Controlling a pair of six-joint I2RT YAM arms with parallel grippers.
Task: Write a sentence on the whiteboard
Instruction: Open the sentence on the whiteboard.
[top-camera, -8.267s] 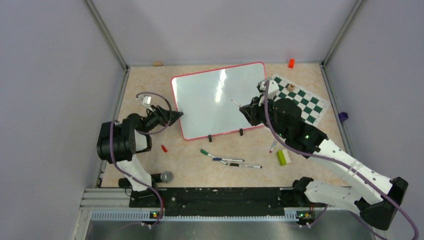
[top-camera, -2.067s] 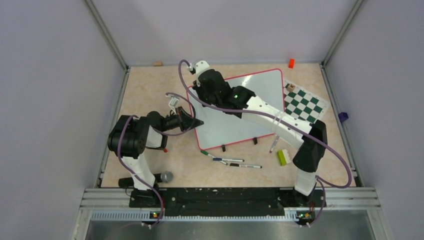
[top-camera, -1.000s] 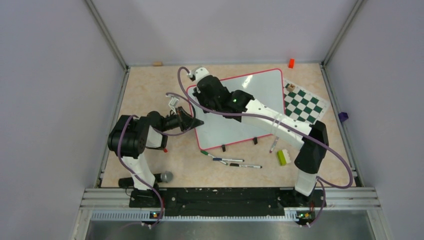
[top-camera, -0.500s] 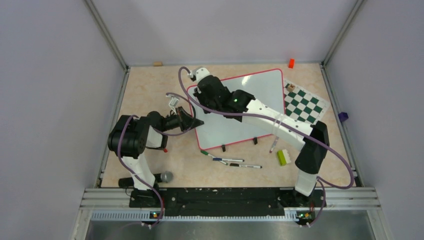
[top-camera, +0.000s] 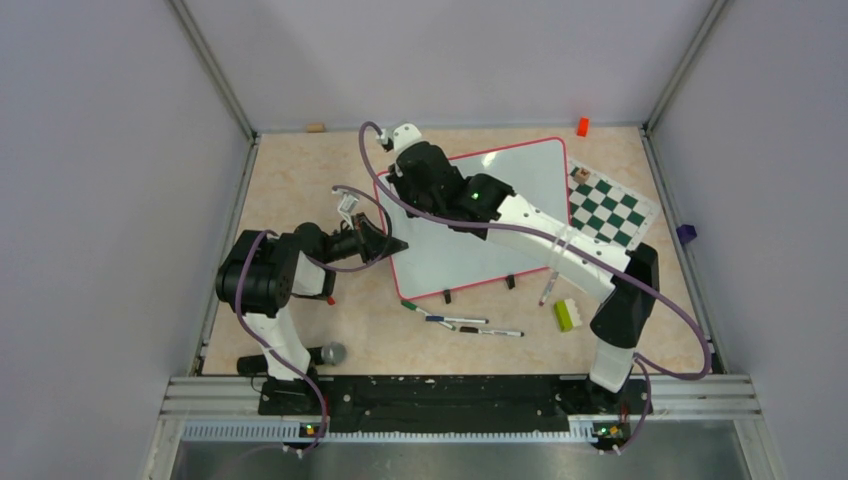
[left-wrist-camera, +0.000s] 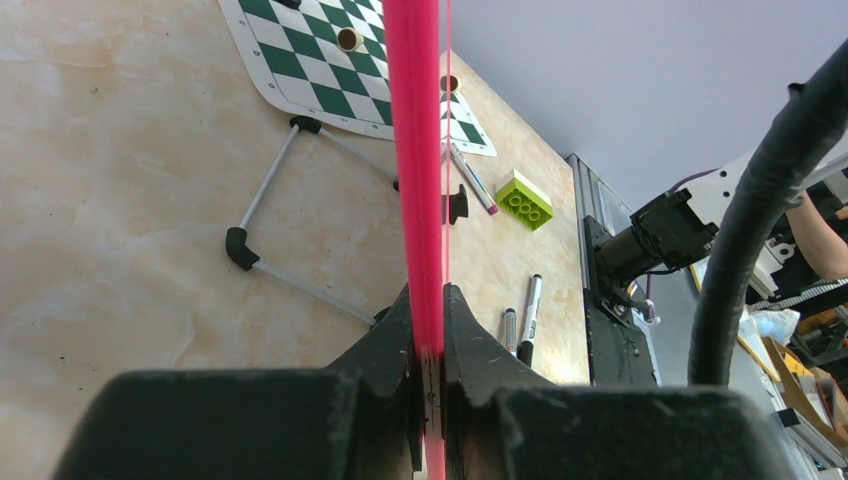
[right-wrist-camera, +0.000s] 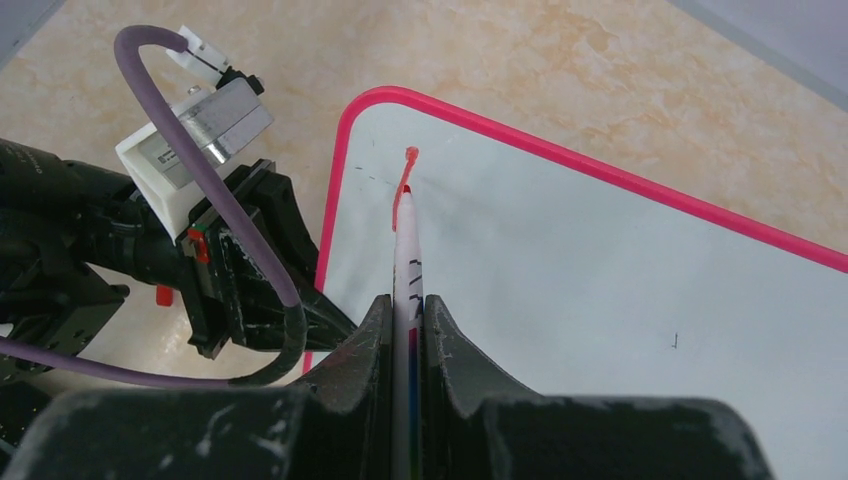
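On the table, a checkered chess mat lies at 2 o'clock, an orange block at 1, a lime brick at 4, loose markers at 6, a grey ball at 7 and a wooden block at 11.

Clamped left end effector, clamped right end effector

Seen from above, the right arm covers the far left corner of the board, so we cannot see any writing there. At the right wrist, the red stroke is too short to read as a letter. The marker is hidden lower down between the right pincer fingers. At the left wrist, the board shows only edge-on and is cut off at the top and bottom.
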